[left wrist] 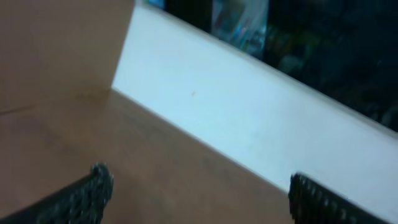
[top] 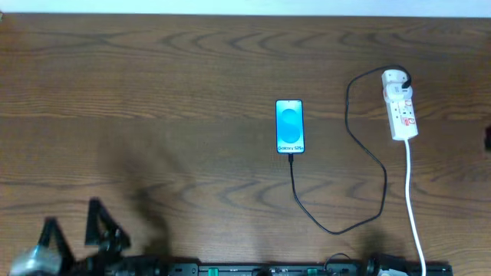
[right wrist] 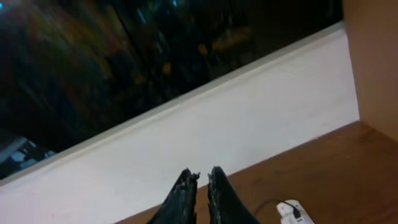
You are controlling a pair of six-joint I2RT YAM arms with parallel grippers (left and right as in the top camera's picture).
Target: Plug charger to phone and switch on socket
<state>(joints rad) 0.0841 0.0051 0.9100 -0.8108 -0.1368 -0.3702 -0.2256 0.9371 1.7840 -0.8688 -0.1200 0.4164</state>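
The phone (top: 289,126) lies face up mid-table, with a cyan screen and a white text band at its near end. The charger's thin black cable (top: 337,228) meets the phone's near end with its plug tip (top: 291,156), loops right and runs up to the round white adapter (top: 394,77) on the far end of the socket strip (top: 403,115). The adapter also shows in the right wrist view (right wrist: 291,211). My left gripper (top: 73,226) is wide open and empty at the front left, and shows in its own view (left wrist: 199,196). My right gripper (right wrist: 202,174) is shut and empty, raised and facing the wall.
The socket's white cord (top: 414,207) runs down to the front edge at the right. Arm bases sit along the front edge (top: 307,268). A white wall (left wrist: 249,112) borders the table's far side. A dark object (top: 488,138) shows at the right edge.
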